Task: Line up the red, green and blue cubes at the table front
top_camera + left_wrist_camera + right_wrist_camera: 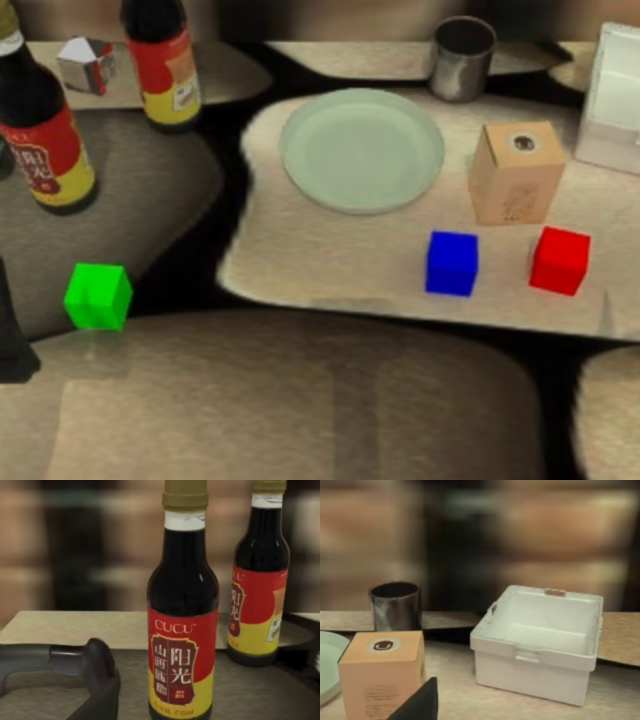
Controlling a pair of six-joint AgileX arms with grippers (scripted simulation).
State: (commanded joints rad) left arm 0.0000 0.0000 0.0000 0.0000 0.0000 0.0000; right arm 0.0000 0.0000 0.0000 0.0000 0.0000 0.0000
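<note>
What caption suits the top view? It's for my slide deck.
Green cube sits left, blue cube and red cube right; table front still bare.

My left wrist camera reads "CUCU" in pale letters on the red label of the nearer dark sauce bottle (182, 610), with Chinese characters beneath; the farther bottle (260, 575) shows similar characters I cannot read

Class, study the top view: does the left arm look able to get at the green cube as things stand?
Probably yes. The green cube sits alone at the table's left, the left arm's side, with bare tabletop around it. The nearest bottle stands well behind it, so nothing seems to block a descent from above.
</note>
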